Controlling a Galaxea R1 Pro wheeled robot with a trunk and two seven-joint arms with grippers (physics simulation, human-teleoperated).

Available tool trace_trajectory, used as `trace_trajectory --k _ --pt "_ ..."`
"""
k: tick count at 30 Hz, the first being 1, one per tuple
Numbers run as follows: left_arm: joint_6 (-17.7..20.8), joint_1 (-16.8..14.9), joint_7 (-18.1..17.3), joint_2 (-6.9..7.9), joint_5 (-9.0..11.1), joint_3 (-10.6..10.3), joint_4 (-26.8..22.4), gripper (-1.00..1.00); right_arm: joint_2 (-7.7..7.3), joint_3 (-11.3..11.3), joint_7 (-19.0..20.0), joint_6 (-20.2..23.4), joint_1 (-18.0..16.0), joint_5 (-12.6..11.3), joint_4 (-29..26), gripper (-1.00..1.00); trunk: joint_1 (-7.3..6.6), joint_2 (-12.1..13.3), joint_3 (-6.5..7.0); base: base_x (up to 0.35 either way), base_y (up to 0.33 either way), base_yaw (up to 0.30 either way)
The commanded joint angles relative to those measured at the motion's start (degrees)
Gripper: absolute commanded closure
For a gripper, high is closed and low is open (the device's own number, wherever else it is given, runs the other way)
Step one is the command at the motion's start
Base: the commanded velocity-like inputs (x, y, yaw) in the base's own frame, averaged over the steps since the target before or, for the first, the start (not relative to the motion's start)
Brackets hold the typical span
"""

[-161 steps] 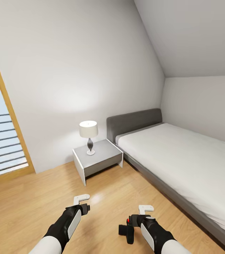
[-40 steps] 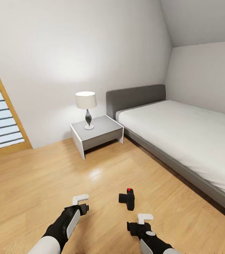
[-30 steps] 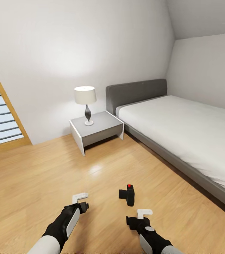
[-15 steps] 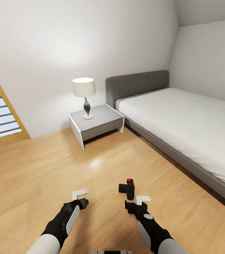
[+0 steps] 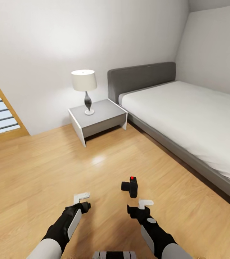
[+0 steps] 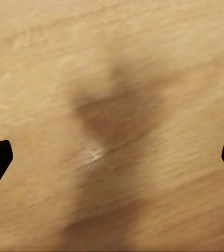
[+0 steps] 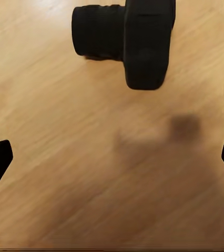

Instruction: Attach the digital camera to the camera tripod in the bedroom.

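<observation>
Target object: the digital camera (image 5: 130, 187) is seen lying on the light wood floor (image 5: 28, 172), free of both arms, well clear of the bed (image 5: 186, 118) and the nightstand (image 5: 97, 120).

Camera as seen from the right wrist: the digital camera (image 7: 128, 39) is shown ahead of the fingertips, apart from them, with bare floor (image 7: 91, 173) between.

Long axis: the lens barrel is seen projecting sideways from the body, parallel to the line between the two fingertips rather than along the approach. In the head view the lens points toward the robot's left.

Right gripper (image 5: 145, 204): the jaws are spread wide and nothing is held. The gripper sits just behind the camera on the robot's side, near but not touching.

Left gripper (image 5: 81, 197): the jaws are spread wide and nothing is held; plain floor is faced in its wrist view.

Nearer arm: the right arm is judged the nearer; the left gripper stands well to the side of the camera.

Governing relation: the camera lies forward of the right jaws and a little toward the robot's left. A short advance is judged necessary before the jaws can straddle the body.

Tripod: no position can be given from these views.

Risk: closing on the round lens barrel instead of the boxy body is judged likely to let the camera roll or slip.
</observation>
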Motion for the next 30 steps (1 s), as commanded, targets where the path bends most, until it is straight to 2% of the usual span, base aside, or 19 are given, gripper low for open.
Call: trace_trajectory --k 1,30 --pt "0.20 -0.01 0.31 -0.07 0.58 0.02 -0.12 -1.00 -0.08 0.03 -0.16 -0.19 -0.04 -0.10 0.15 -1.00 0.01 -0.03 -0.27 0.000 0.000 0.000" --pt "0.04 -0.01 0.32 -0.12 0.54 -0.16 -0.15 -1.00 -0.61 0.07 -0.20 -0.18 -0.09 0.07 -1.04 -1.00 0.76 -0.42 -6.70 0.000 0.000 0.000"
